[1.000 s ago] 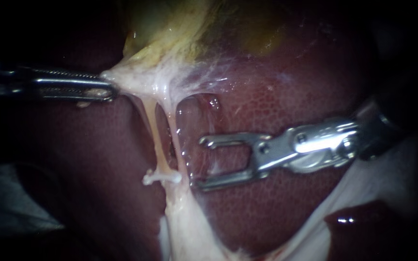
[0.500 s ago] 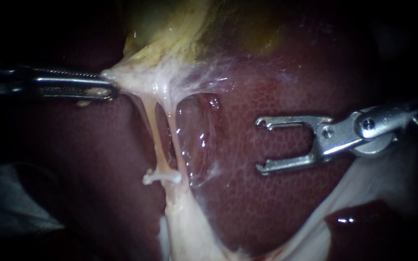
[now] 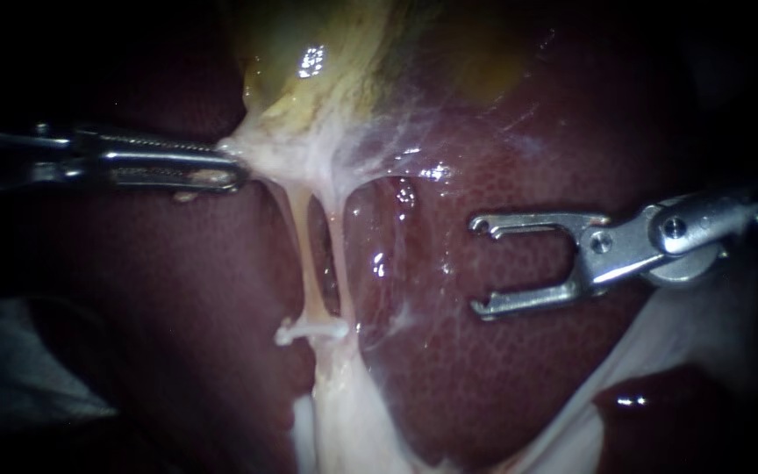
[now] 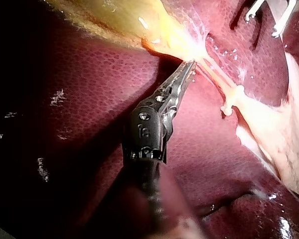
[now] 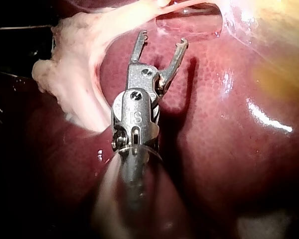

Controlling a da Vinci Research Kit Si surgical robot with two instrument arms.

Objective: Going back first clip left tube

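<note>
Two wide-open, empty jaws: my right instrument, over the liver, away from the clip on the left tube. My left instrument pinches the gallbladder.

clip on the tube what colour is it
The clip is off-white, shown best in the endoscope view.

Cannot follow the shaft of the left instrument: lost in the dark at the endoscope view's left, blurred close to its wrist camera. Same for the right instrument, cut off at the right, reduced to two jaw tips in the left wrist view. Cannot see the gallbladder whole, cropped above. Too small to tell how far the clip wraps the left tube. Cannot trace that tube into the pale tissue below.
</note>
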